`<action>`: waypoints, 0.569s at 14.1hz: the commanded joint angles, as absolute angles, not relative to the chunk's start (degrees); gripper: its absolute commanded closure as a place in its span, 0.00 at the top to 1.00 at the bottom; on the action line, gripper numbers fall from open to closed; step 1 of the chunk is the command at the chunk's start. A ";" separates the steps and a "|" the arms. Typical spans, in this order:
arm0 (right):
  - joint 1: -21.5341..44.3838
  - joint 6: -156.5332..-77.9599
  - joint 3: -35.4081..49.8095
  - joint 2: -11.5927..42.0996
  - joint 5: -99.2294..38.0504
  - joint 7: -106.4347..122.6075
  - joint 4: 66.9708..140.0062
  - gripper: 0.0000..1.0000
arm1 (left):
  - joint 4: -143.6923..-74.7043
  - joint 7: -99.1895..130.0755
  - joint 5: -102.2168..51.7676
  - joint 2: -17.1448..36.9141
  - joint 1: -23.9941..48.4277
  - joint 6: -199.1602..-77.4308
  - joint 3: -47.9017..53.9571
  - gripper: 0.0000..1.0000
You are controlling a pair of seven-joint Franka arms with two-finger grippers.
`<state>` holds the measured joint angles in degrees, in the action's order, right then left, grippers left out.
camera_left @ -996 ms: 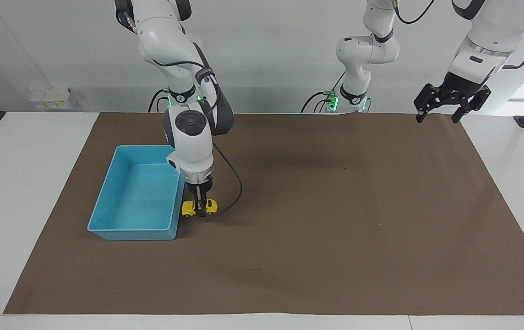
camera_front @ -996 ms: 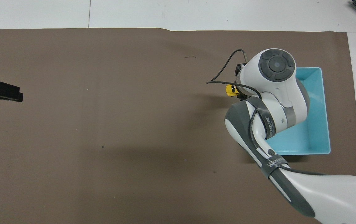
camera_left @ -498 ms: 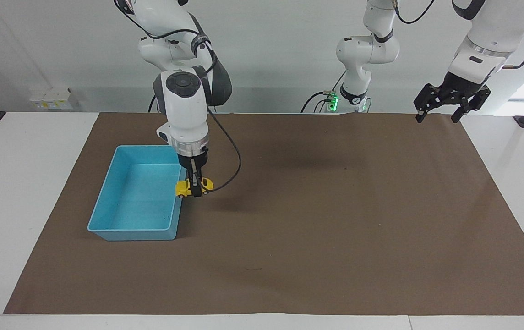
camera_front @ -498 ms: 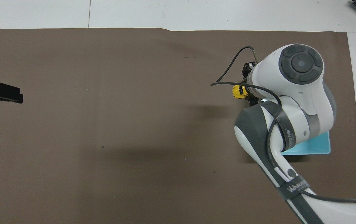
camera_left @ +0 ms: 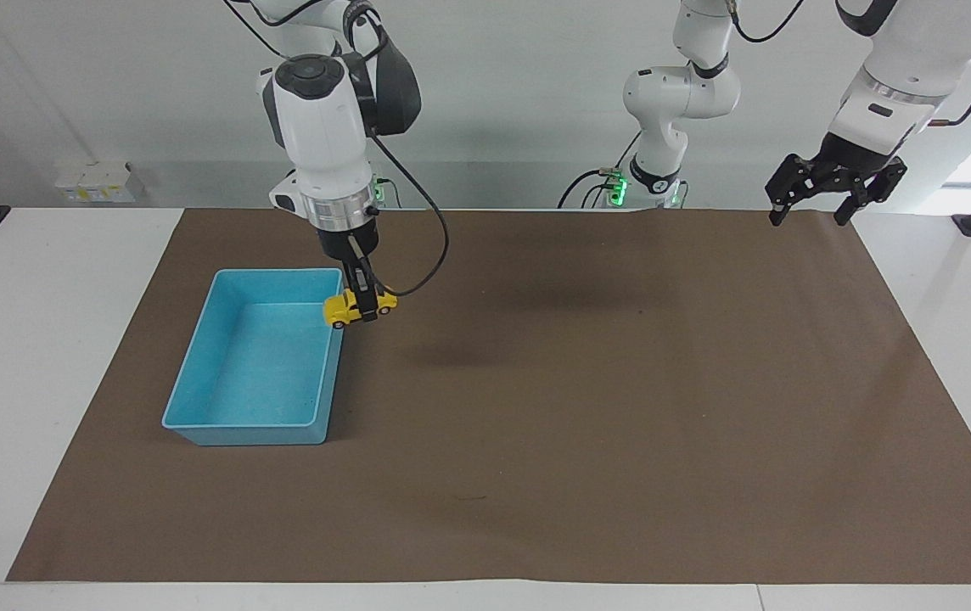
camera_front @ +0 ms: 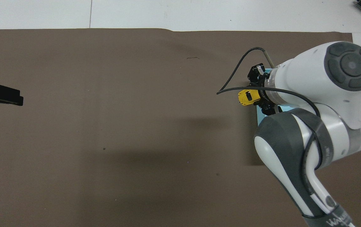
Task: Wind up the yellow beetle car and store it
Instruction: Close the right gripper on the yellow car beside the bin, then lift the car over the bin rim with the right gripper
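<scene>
Broadly, a brown mat (camera_left: 587,407) covers most of the white table (camera_left: 53,356), filling the middle of the facing view from edge to edge.

At the top left of that view the right arm (camera_left: 324,110) comes down from above, its white wrist pointing straight at the mat. At the top right the left arm (camera_left: 901,76) waits, raised over the mat's corner by the robots' edge of the table.

A blue tray (camera_left: 197,399) sits at the left centre of the facing view, on the mat toward the right arm's end. In the overhead view the right arm's bulk hides nearly all of the tray, leaving only a thin sliver of blue (camera_front: 258,111) at the right centre.

The left gripper (camera_left: 811,210) hangs at the upper right of the facing view with its fingers spread wide and nothing between them; only its dark tip (camera_front: 2,94) pokes in at the left edge of the overhead view.

The right gripper (camera_left: 362,299) is clamped on the yellow beetle car (camera_left: 356,308), which is lifted clear of the mat, just left of centre in the facing view. The car appears to hang over the tray's rim on the side toward the table's middle, though its exact position over that rim is hard to judge. From overhead the car (camera_front: 246,97) shows as a small yellow shape poking out from under the wrist.
</scene>
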<state>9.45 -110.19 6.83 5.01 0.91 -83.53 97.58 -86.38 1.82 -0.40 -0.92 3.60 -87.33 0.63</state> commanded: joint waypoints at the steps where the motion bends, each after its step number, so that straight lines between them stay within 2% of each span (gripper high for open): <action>1: 6.33 -107.59 6.94 2.82 -1.76 -72.73 98.17 0.00 | -88.42 3.51 -1.32 -2.64 2.72 -87.45 1.05 1.00; 8: 2.64 -104.51 6.94 2.29 -1.76 -52.41 98.26 0.00 | -88.33 3.34 -1.32 -2.64 2.81 -87.28 1.06 1.00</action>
<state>4.20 -105.50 6.74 3.19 -0.33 -58.20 97.62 -86.49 2.90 -0.40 -0.93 3.59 -87.33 0.66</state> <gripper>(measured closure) 0.493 0.000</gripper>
